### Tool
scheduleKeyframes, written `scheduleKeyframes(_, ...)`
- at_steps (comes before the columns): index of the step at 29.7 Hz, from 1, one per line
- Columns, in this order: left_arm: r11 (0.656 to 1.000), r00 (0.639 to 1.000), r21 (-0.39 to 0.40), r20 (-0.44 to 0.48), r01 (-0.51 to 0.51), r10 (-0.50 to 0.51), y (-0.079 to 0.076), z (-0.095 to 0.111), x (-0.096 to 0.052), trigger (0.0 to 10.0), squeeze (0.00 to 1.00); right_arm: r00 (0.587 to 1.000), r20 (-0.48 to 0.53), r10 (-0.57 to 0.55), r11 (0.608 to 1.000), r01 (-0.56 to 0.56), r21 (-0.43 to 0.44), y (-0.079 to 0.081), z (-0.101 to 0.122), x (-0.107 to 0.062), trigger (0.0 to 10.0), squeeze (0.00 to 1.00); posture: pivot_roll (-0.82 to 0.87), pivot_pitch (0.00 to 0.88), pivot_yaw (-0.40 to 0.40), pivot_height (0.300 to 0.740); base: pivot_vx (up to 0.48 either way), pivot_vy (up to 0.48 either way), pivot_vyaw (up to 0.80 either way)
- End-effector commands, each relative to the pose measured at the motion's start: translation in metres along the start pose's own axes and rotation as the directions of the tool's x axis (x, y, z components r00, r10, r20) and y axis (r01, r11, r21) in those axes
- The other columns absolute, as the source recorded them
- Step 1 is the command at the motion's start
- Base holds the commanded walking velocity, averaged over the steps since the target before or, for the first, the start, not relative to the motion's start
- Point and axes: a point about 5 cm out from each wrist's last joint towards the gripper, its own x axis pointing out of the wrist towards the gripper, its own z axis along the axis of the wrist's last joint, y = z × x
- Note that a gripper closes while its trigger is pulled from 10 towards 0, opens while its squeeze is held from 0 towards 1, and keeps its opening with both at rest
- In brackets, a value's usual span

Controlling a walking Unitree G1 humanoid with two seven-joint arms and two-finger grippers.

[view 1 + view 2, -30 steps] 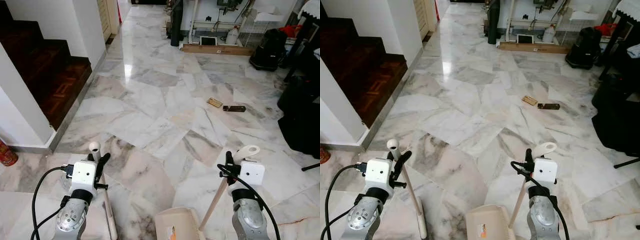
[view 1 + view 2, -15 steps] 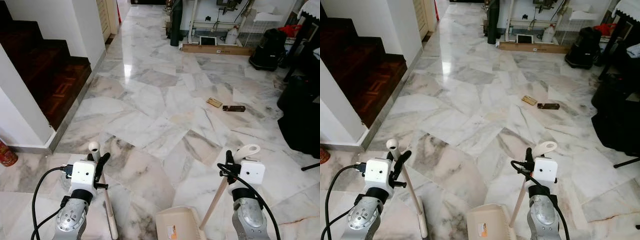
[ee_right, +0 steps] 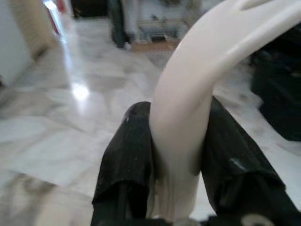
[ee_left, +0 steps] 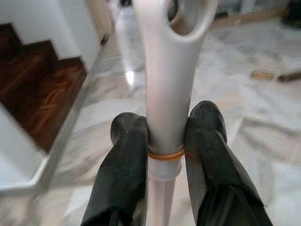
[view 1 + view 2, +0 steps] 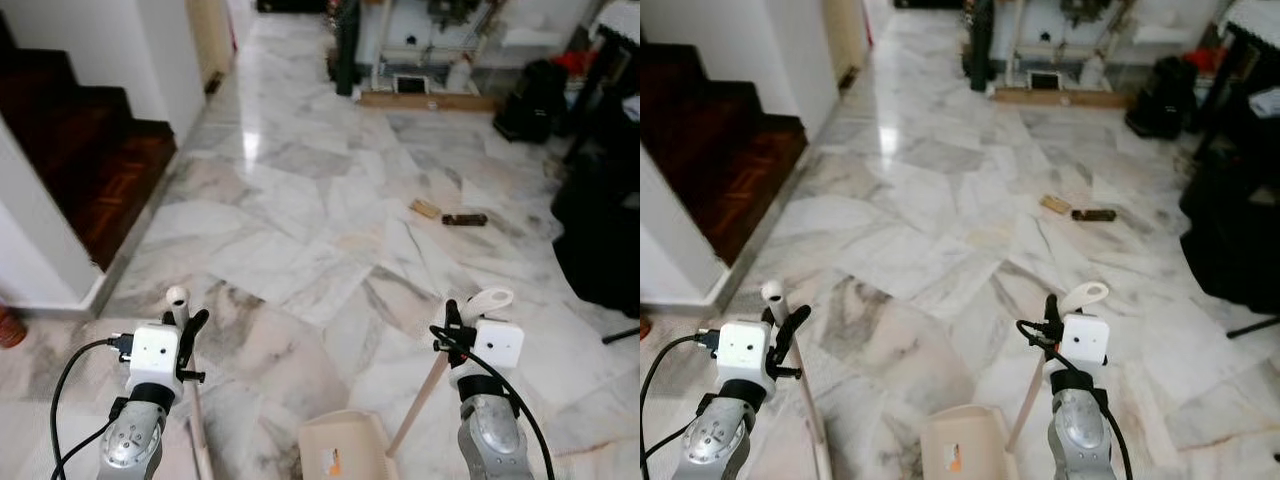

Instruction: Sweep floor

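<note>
Gripping broom handle (image 4: 165,94), left claw (image 4: 164,141) pinches tight; right claw (image 3: 181,150) clamps dustpan handle (image 3: 197,89); dustpan (image 5: 340,455) on floor (image 5: 300,200).

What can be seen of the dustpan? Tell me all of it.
The dustpan is cream plastic, its shallow pan low on the marble floor before the robot, with a small orange mark on it. A long pale handle rises at a slant from the pan to a looped white grip. The right gripper has its jaws shut on that grip. The pan looks empty; its near end is cut off by the picture edge.
</note>
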Motion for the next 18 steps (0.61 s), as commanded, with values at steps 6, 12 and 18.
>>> scheduleKeyframes(6, 1.000, 0.999, 0.015, 0.036, -0.018, 0.018, 0.0065, 0.0072, -0.0008, 10.0, 0.00, 0.998, 0.061, 0.023, 1.000, -0.023, 0.001, 0.0075, 0.0137, 0.0076, 10.0, 0.00, 0.08, 0.032, 0.006, 0.740, 0.356, 0.000, 0.00)
scheduleKeyframes(12, 1.000, 0.999, 0.012, 0.037, -0.019, 0.018, 0.0051, 0.0075, -0.0005, 10.0, 0.00, 0.998, 0.064, 0.028, 1.000, -0.028, -0.003, 0.0072, 0.0141, 0.0087, 10.0, 0.00, 0.07, 0.024, 0.001, 0.740, 0.356, 0.000, 0.00)
scheduleKeyframes(18, 1.000, 0.999, 0.010, 0.037, -0.017, 0.016, 0.0043, 0.0073, -0.0005, 10.0, 0.00, 0.997, 0.064, 0.031, 1.000, -0.030, -0.008, 0.0069, 0.0142, 0.0092, 10.0, 0.00, 0.07, 0.020, -0.002, 0.740, 0.356, 0.000, 0.00)
